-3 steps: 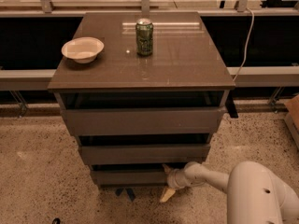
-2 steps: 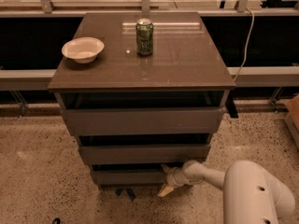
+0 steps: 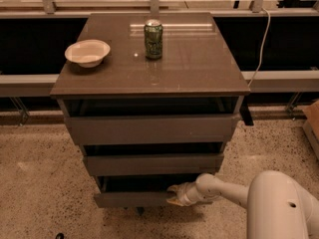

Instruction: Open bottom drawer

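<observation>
The bottom drawer [image 3: 132,199] is the lowest and narrowest of three grey-brown slab fronts in the cabinet. It stands out a little from the cabinet, with a dark gap above its front. My gripper [image 3: 173,195] is at the right end of that front, on the end of my white arm, which comes in from the lower right. One tan finger lies behind the slab's top edge and the other in front of it, so the gripper is partly open astride the drawer front.
The cabinet top [image 3: 189,68] carries a white bowl [image 3: 87,52] at the left and a green can [image 3: 153,39] near the middle back. The top drawer [image 3: 149,129] and middle drawer [image 3: 152,164] sit above. A cardboard box [image 3: 312,126] is at the right edge. The floor is speckled.
The gripper has moved a little onto the bottom drawer's front edge. The drawer front has come forward, and the dark gap above it is wider.
</observation>
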